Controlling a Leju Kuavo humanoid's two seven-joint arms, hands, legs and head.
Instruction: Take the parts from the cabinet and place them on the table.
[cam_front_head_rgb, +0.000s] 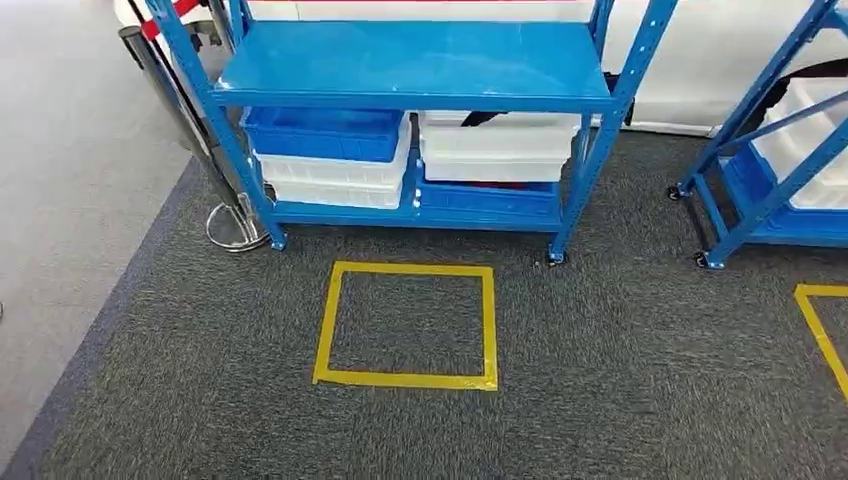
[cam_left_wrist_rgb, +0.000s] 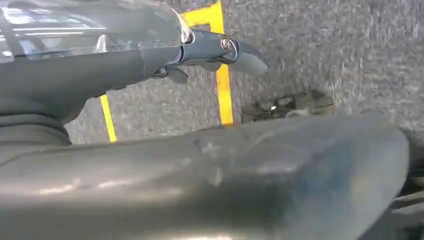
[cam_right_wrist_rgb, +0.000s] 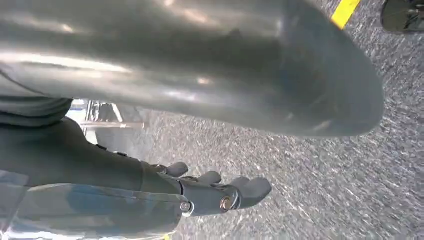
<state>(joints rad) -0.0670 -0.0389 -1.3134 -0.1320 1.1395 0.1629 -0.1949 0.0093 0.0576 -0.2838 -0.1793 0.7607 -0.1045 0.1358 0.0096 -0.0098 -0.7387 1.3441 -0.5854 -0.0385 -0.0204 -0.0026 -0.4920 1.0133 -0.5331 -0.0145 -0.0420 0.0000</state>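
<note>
The blue metal cabinet (cam_front_head_rgb: 410, 65) stands ahead on the dark carpet. Its top shelf is bare. On the lower shelf a blue bin (cam_front_head_rgb: 322, 133) sits on stacked white bins (cam_front_head_rgb: 335, 178) at the left, and a white bin (cam_front_head_rgb: 498, 145) sits over a blue bin (cam_front_head_rgb: 487, 197) at the right. Something dark (cam_front_head_rgb: 490, 117) peeks from the right white bin; the bins' contents are otherwise hidden. My left hand (cam_left_wrist_rgb: 215, 50) hangs over the carpet with its fingers extended and holds nothing. My right hand (cam_right_wrist_rgb: 215, 192) hangs the same way, also holding nothing.
A yellow tape square (cam_front_head_rgb: 405, 325) marks the carpet in front of the cabinet. A second blue rack (cam_front_head_rgb: 780, 150) with white bins stands at the right, with more yellow tape (cam_front_head_rgb: 820, 330) before it. A post with a round metal base (cam_front_head_rgb: 232, 225) stands by the cabinet's left leg.
</note>
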